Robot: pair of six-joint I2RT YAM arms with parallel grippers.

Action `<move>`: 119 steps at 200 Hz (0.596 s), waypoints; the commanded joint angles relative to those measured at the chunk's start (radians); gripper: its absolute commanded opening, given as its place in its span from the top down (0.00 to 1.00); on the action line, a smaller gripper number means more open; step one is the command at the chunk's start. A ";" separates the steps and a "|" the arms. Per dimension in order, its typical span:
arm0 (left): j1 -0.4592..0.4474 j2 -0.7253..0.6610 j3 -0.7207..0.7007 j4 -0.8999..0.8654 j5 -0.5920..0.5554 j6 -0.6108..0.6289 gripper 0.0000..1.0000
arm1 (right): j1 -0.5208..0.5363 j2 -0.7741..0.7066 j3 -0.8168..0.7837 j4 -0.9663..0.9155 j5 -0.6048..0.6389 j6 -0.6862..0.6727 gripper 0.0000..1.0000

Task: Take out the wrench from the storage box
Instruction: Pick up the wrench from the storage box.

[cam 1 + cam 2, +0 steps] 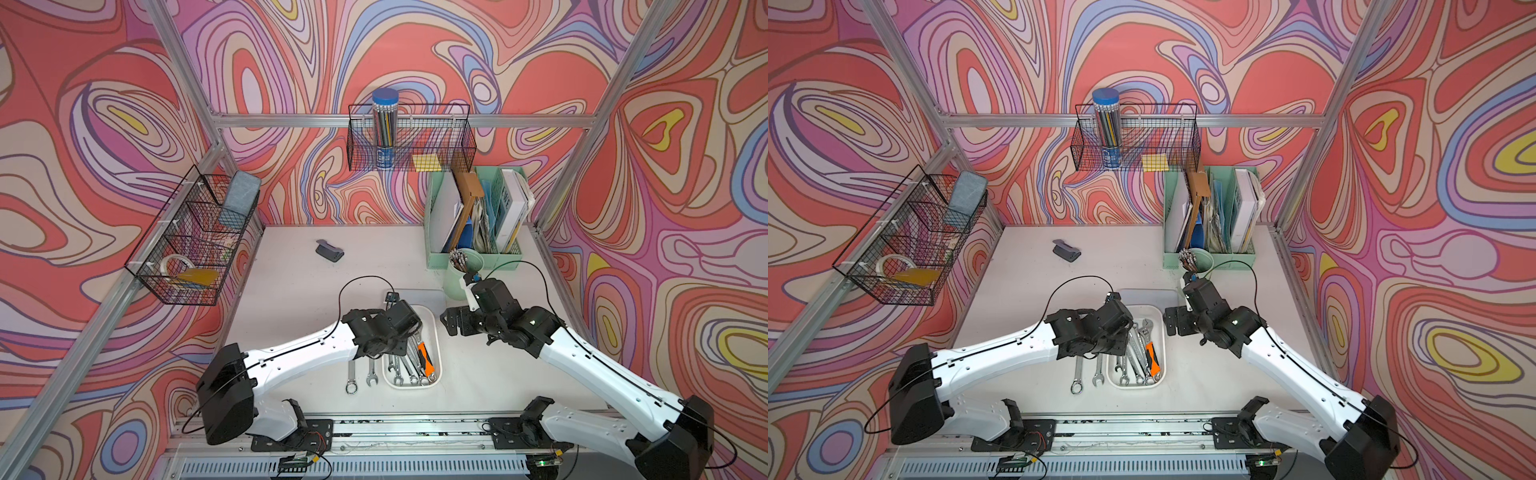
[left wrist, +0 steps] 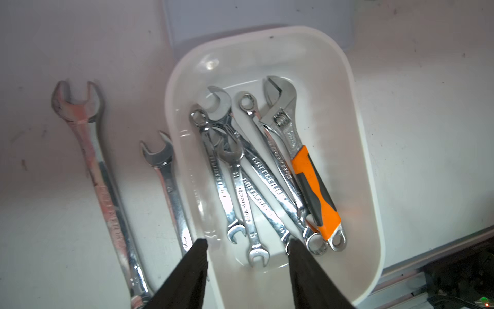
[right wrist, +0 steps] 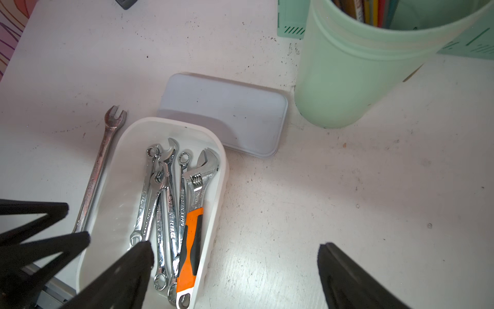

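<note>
The white storage box (image 1: 437, 332) (image 1: 1162, 332) (image 2: 171, 112) (image 3: 125, 139) sits at the table's near middle. Inside it lie several silver wrenches (image 2: 235, 187) and an orange-handled adjustable wrench (image 2: 310, 176) (image 1: 426, 357). Two more silver wrenches rest on the table left of the box, a long one (image 2: 99, 171) (image 1: 351, 376) and a shorter one (image 2: 171, 184) (image 1: 370, 374). My left gripper (image 2: 247, 244) hovers open over the box's near end with nothing between its fingers. My right gripper (image 3: 235, 247) (image 1: 451, 324) stands open over bare table just right of the box.
A flat pale grey-blue case (image 3: 227, 112) lies directly behind the box. A mint-green pen cup (image 3: 347, 80) and a mint-green file holder (image 1: 473, 216) stand at the back right. A small grey object (image 1: 329, 250) lies at the back left. Wire baskets hang on the walls.
</note>
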 commanded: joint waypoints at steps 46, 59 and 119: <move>-0.032 0.250 0.058 0.137 0.076 -0.045 0.51 | -0.044 -0.040 -0.018 0.001 -0.013 -0.012 0.02; -0.032 0.288 0.076 0.124 0.072 -0.045 0.52 | -0.049 -0.041 -0.020 0.000 -0.017 -0.012 0.02; -0.026 0.357 0.105 0.004 -0.062 -0.060 0.60 | -0.064 -0.047 -0.032 0.008 -0.035 -0.013 0.02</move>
